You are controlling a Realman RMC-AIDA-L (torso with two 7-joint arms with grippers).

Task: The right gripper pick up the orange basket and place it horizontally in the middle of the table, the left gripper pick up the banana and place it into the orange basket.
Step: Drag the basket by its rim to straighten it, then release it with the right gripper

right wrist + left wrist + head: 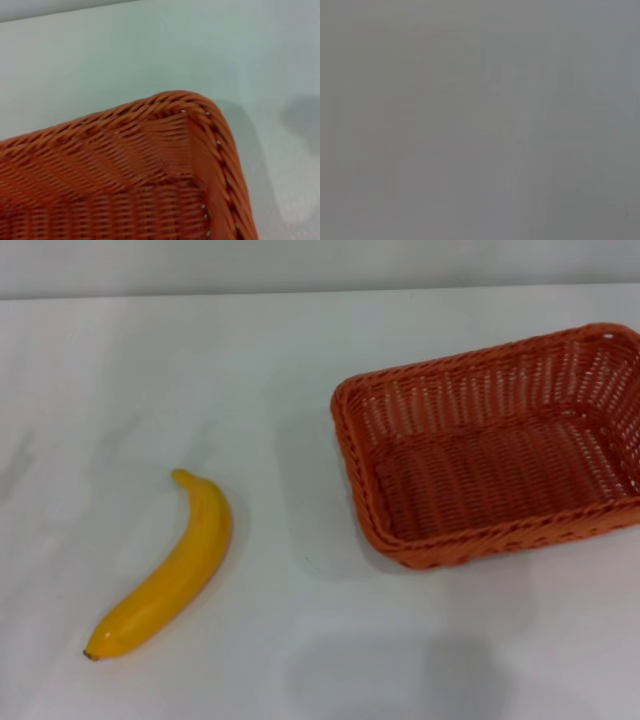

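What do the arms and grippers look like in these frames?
Nothing to describe: neither arm nor gripper shows in any view. The head view has only the banana and orange basket on the white table. The right wrist view shows a basket corner; the left wrist view is plain grey.

A plain white table fills the head view, with a pale wall edge along its far side. Two things lie directly on it, well apart. On the robot's left, nearer the robot, a curved yellow banana lies flat, its dark tip toward the robot. On the right, farther back, an empty orange basket sits upright, skewed, running off the right edge. Soft shadows mark the near tabletop.
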